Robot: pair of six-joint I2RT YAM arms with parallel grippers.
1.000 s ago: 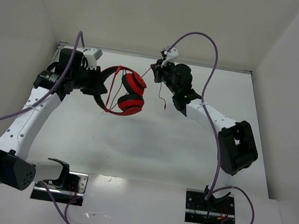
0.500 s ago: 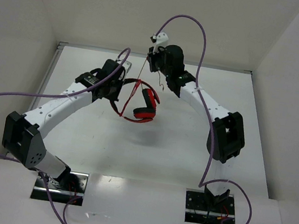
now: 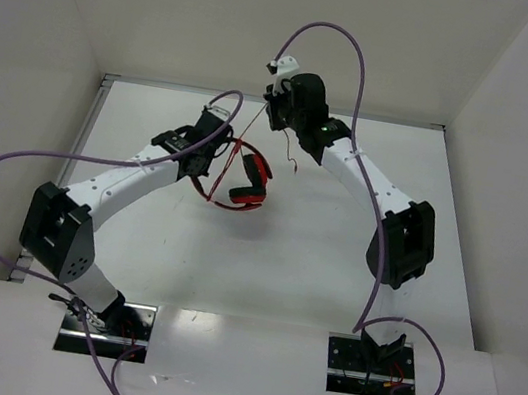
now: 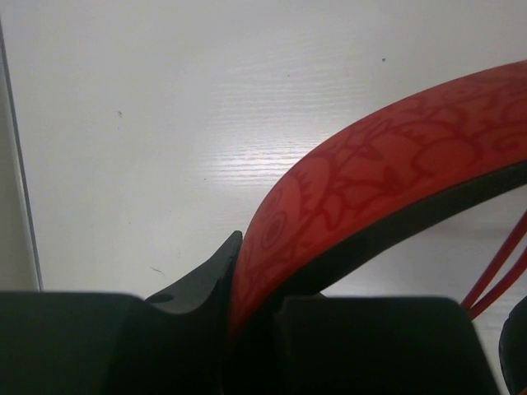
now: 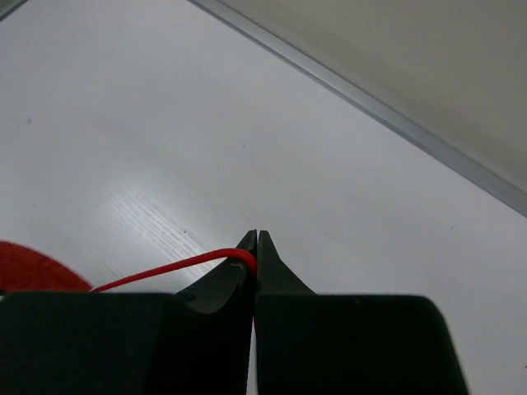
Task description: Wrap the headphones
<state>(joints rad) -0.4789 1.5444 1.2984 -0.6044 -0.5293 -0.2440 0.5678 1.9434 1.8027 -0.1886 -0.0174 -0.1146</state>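
Mid-wrap: left gripper [image 4: 247, 288] clamps the headphones [image 3: 246, 195] by the band [image 4: 370, 173], right gripper [image 5: 256, 240] pinches the cord [image 5: 165, 265] — next, probably, a taut pass around the cups.

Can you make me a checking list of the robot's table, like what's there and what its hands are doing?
Surface: white table, with a soft shadow under the headphones.
Job's things: red headphones held up between the two arms; their thin red cord runs to the right gripper.
Clutter: nothing seen.
Grippers: left gripper shut on the headphones' band; right gripper shut on the cord.
Cables: purple cables loop from both arms, apart from the headphones as far as shows.
Surroundings: plain white walls on three sides; a metal strip along the table's far edge.
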